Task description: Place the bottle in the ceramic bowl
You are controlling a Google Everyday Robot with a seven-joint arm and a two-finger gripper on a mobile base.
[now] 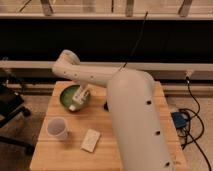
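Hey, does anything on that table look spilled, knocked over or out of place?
Nothing stands out. The white cup stands upright, the pale block lies flat beside it, and the pincer hangs over the ceramic bowl. No spill shows on the table.

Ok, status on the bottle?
Gripper low over ceramic bowl. Bottle under it, inside the bowl's rim. White cup, pale block stand apart from bowl.
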